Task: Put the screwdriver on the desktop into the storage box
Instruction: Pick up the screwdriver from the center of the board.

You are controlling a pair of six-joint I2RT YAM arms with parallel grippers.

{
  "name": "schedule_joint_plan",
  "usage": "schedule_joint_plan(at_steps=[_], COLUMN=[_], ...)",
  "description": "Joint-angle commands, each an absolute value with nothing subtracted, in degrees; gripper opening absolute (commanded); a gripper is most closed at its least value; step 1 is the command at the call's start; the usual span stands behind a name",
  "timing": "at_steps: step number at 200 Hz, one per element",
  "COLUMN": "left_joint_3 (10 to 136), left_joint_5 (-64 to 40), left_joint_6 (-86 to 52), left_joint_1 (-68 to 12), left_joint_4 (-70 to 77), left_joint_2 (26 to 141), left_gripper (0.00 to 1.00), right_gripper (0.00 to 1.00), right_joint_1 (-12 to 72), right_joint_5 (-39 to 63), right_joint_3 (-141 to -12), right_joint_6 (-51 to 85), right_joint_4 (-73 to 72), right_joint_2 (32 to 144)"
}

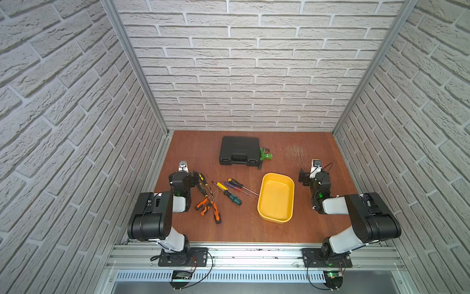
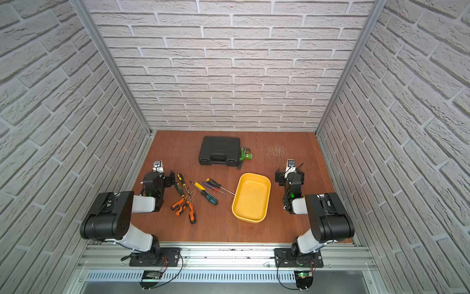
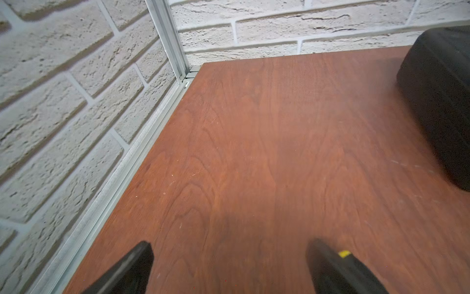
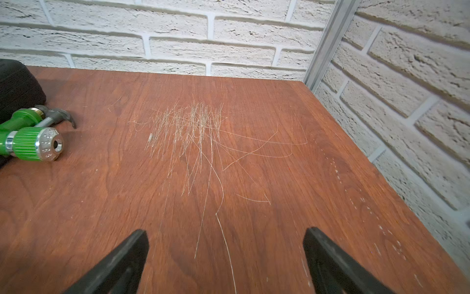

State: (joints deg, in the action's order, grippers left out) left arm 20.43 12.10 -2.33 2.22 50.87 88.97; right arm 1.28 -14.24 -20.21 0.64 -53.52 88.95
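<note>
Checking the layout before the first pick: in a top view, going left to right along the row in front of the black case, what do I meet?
Left tool → screwdrivers → storage box → right tool.

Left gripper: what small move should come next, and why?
Probably shift the left gripper toward the black-and-yellow screwdriver lying just beside it. Its jaws stand open and empty, the storage box holds nothing yet, and every screwdriver lies on the desktop.
</note>
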Motion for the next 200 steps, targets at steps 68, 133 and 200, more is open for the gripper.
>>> schedule_joint_plan(at_steps=[68, 133, 200], left_joint_3=[21.4, 21.6, 33.7], left_joint_5=[11.2, 10.6, 31.3], left_joint_6=[-2.2, -2.4, -13.7], left_joint_1=[2.6, 2.9, -0.3], left_joint_4=[52.1, 51.6, 14.9], left_joint_2=[89.0, 88.9, 66.4], left_gripper=[0.98, 0.98, 0.98], right_gripper=[0.99, 0.99, 0.99], right_joint_1=[1.2, 1.2, 4.0], right_joint_5=[-14.4, -14.2, -16.2], right_joint_3=[-20.0, -20.1, -39.3], right_joint_6=[1.1, 1.1, 18.5], right_joint_4=[-56.5, -56.4, 2.2], right_joint_2=[88.9, 88.9, 66.4])
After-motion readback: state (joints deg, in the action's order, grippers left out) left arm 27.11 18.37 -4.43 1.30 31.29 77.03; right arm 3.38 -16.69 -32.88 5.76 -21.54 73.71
